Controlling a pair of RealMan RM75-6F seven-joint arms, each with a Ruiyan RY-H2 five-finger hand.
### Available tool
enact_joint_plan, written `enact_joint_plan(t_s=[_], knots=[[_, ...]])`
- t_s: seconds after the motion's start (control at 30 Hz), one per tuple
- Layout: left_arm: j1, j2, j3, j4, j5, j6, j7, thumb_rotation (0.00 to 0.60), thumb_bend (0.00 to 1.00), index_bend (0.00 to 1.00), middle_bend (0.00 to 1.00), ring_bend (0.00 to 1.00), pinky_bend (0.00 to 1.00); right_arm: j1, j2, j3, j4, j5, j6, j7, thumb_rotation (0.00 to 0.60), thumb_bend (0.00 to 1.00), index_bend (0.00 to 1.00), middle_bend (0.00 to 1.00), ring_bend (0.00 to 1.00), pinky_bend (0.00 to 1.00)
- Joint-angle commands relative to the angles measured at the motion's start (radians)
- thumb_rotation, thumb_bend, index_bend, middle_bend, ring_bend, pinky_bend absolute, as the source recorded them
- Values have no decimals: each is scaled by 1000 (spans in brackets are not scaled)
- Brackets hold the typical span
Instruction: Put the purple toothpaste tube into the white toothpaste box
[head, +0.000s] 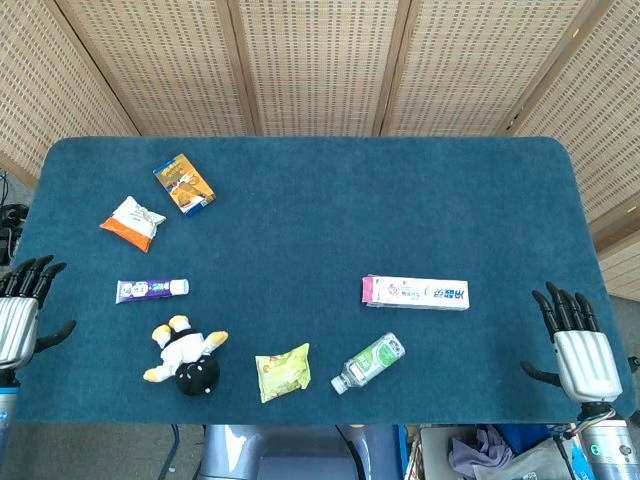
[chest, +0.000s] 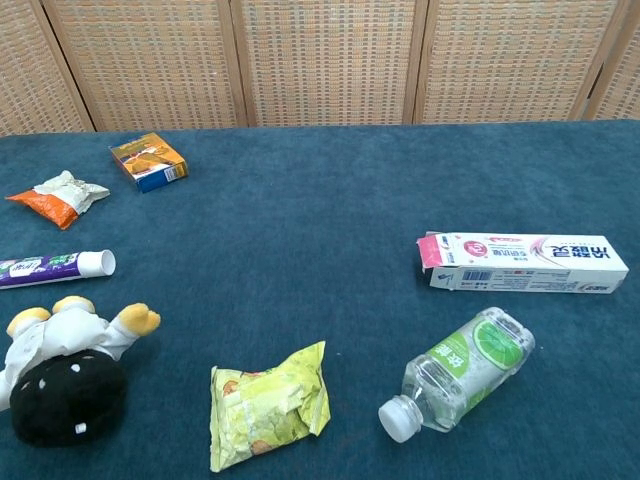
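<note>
Purple toothpaste tube (head: 151, 290) lies flat near the table's left edge, well apart from the white toothpaste box (head: 416, 293), likely light, soft-bodied, best pinched mid-barrel; left hand (head: 20, 318) and right hand (head: 578, 345) both empty, fingers spread.

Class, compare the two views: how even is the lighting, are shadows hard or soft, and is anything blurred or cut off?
Head view: even, soft light, faint shadows, all sharp. Chest view: purple toothpaste tube cut off at the left edge; white toothpaste box sharp; neither hand shows.
</note>
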Motion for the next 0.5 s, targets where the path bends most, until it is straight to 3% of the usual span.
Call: enact_joint_plan(t_s=[0.03,0.3,0.5], knots=[[-40,8,-13,22,-34,-71,4,600,211,210,175,137,202,3,-3,-3,0,-3,-4,-5,600,147,0,0,0,0],[-140,11,-32,57,-97,-247,36,600,212,335,279,225,257,7,-12,-6,-2,-7,-11,-18,600,147,0,0,0,0],[-206,-20,-44,105,-187,-357,130,600,212,356,297,240,265,8,-12,-6,-3,-3,-14,-20,600,147,0,0,0,0]])
